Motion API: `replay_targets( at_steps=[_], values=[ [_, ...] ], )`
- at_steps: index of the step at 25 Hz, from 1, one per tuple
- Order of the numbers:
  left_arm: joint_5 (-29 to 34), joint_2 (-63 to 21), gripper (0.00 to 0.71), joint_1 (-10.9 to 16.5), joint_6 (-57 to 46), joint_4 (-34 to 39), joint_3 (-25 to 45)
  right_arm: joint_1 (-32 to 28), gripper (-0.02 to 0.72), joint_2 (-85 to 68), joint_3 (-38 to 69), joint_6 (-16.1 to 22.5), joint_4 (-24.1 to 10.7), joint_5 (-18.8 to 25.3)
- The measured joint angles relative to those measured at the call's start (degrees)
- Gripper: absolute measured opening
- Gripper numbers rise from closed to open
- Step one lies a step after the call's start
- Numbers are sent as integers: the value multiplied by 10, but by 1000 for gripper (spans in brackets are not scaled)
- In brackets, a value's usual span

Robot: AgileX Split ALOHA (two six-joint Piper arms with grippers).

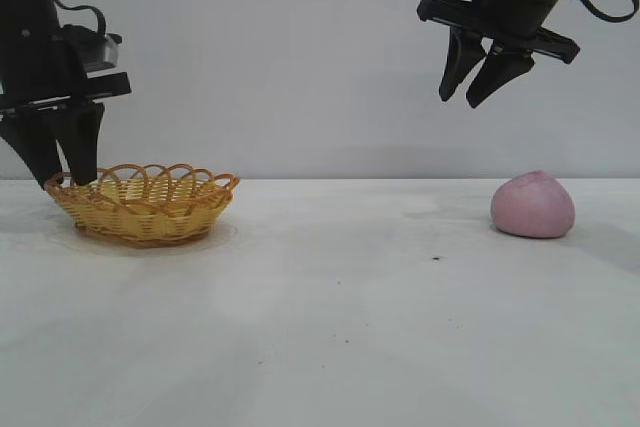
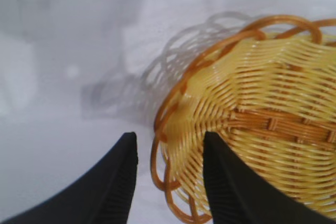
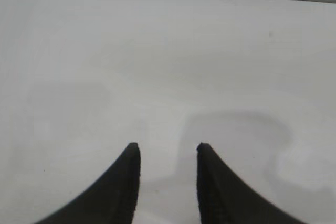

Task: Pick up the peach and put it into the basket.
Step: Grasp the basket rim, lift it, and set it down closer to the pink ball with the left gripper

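The table [image 1: 320, 327] bears all items. The basket [image 1: 145, 205] holds nothing; the left gripper [image 1: 62, 179] straddles its rim, fingers parted. The right gripper [image 1: 478, 97] hangs open above bare table, left of the peach [image 1: 533, 205], not yet grasped.

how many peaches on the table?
1. The peach sits on the table at the exterior view's right, to the right of the right pincer, far from the basket. Nothing in the basket's visible part.
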Motion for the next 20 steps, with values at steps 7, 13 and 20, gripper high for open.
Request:
replay_targets(
  at_steps=[7, 13, 20],
  values=[
    [-7, 0, 213, 0, 0, -1, 0, 0, 223, 0, 0, 0, 0, 0],
    [-5, 10, 213, 0, 0, -1, -1, 0, 223, 0, 0, 0, 0, -2],
    [5, 22, 71, 0, 1, -10, -5, 0, 223, 0, 0, 0, 0, -6]
  ],
)
